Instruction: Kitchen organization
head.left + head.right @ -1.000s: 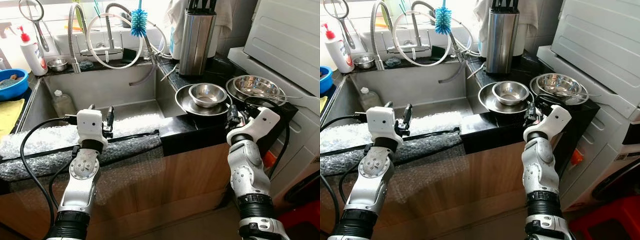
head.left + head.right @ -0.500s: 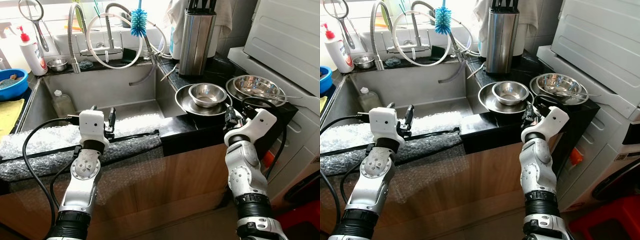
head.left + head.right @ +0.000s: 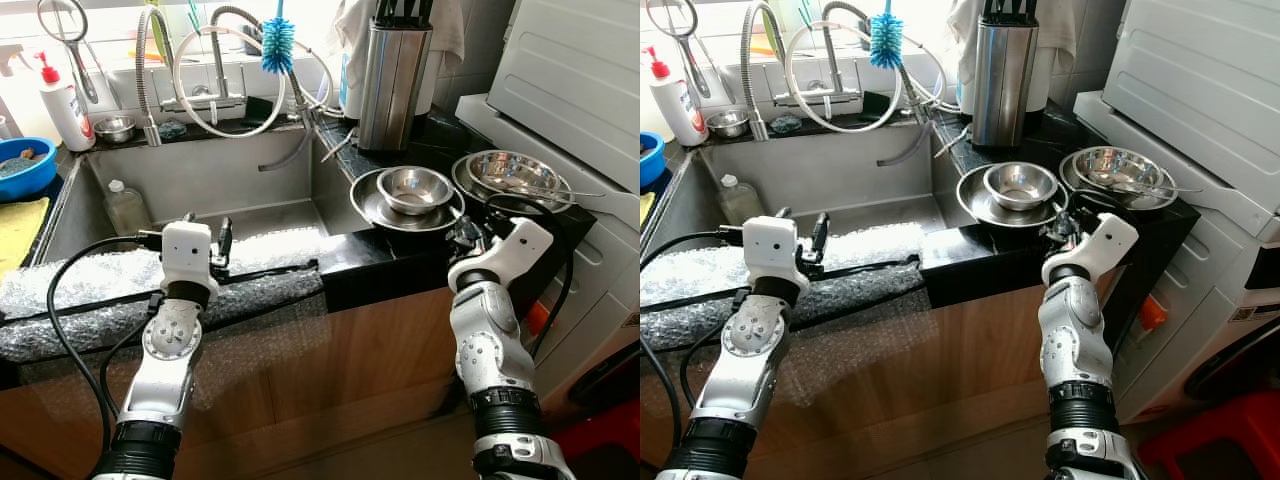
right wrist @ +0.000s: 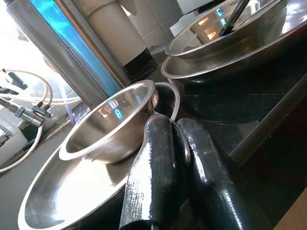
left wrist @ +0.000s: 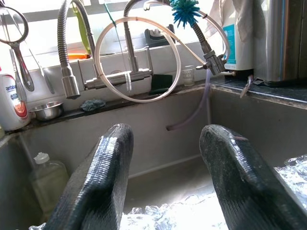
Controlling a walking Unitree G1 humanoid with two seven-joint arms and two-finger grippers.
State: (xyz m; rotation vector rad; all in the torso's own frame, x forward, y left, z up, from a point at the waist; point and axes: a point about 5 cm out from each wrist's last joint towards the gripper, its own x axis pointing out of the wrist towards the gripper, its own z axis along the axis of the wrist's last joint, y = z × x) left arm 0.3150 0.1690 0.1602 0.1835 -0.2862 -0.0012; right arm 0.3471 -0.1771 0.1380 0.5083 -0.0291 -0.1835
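Right end effector [image 3: 1058,228] pressed together at the nested bowls [image 3: 1020,184] on the tabletop [image 3: 960,250]; left end effector [image 5: 165,177] spread over the sink [image 3: 200,180]; best spread first, then pinch the top rim squarely

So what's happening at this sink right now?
The robot stands at a kitchen counter. Its right gripper, fingers together, is at the near rim of the wide steel bowl with a smaller steel bowl nested inside, holding nothing. Its left gripper hovers open over the bubble wrap along the steel sink edge.
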